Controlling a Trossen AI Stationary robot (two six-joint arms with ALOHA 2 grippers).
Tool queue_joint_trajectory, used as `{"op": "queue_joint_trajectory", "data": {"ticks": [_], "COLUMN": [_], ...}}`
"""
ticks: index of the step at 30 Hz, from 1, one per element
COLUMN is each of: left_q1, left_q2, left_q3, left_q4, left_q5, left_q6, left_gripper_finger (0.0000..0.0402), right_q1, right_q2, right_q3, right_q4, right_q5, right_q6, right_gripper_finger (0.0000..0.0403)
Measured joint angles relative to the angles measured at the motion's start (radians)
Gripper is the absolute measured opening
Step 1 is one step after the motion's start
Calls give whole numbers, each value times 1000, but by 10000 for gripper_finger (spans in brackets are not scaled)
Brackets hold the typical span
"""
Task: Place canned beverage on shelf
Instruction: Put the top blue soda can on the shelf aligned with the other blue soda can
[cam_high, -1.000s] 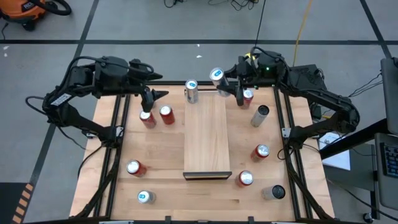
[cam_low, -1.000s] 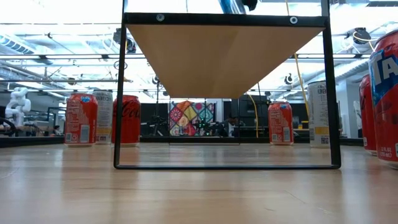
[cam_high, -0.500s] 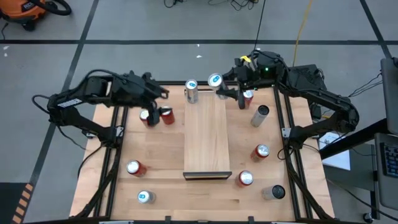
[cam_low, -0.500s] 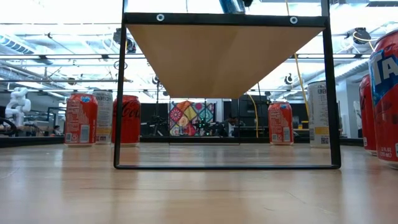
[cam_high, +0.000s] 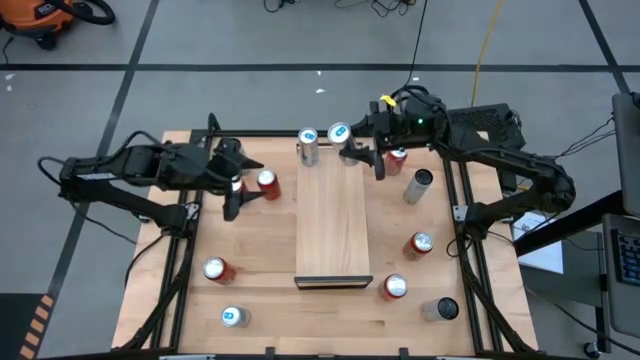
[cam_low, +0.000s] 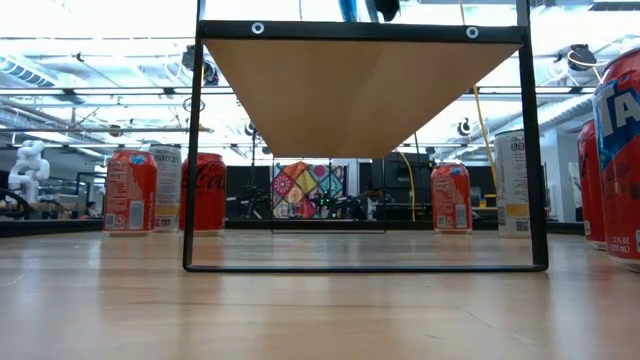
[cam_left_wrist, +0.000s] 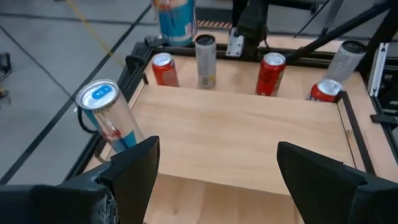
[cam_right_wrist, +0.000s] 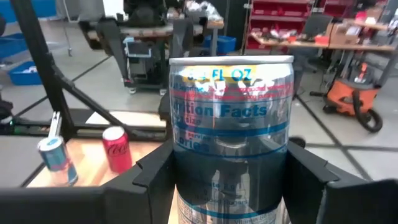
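The shelf (cam_high: 333, 215) is a long pale wood panel on a black frame in the middle of the table. A slim blue-topped can (cam_high: 307, 143) stands at its far left corner. My right gripper (cam_high: 347, 146) is shut on a blue and silver canned beverage (cam_high: 338, 132) above the shelf's far end; the low view shows the can's bottom (cam_low: 356, 9) over the panel. My left gripper (cam_high: 236, 198) hangs open in the air left of the shelf, beside a red can (cam_high: 266, 182), with nothing between its fingers (cam_left_wrist: 134, 168). My right gripper pinches the can's round side wall (cam_right_wrist: 183, 174) between its two fingers, one on each side. The fingers lie level and reach in from the table's far right. The can stands upright in the hold, lifted clear above the shelf.
Red cans stand right of the shelf (cam_high: 397, 156) (cam_high: 420, 243) (cam_high: 395, 287), with a silver can (cam_high: 418, 186) and a dark-topped one (cam_high: 440, 308). On the left stand a red can (cam_high: 216, 268) and a blue-topped can (cam_high: 233, 316). Black frame rails line both table sides.
My left gripper has come down and moved toward the table's near edge, staying open. My right gripper has carried the can a little down and toward the table's left, closer to the shelf's far end.
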Motion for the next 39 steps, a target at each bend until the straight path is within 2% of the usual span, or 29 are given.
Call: {"op": "queue_joint_trajectory", "data": {"ticks": [3, 7, 14, 21, 30, 39], "left_q1": [1, 1, 1, 1, 1, 2], "left_q2": [-68, -127, -138, -124, -122, -115], "left_q3": [-98, -195, -304, -393, -477, -498], "left_q4": [99, 147, 253, 417, 535, 582], "left_q5": [1, -2, -72, -83, -99, -113], "left_q6": [2, 1, 2, 27, 28, 10], "left_gripper_finger": [322, 322, 322, 322, 322, 322], "right_q1": [0, 0, -3, -41, -82, -134], "right_q2": [1, -5, -4, -3, 25, 182], "right_q3": [-51, -125, -273, -408, -445, -445], "right_q4": [49, 155, 424, 667, 732, 893], "right_q5": [0, 1, 2, 0, 0, -34], "right_q6": [38, 40, -18, -16, 2, 63], "right_gripper_finger": [201, 201, 201, 201, 201, 201]}}
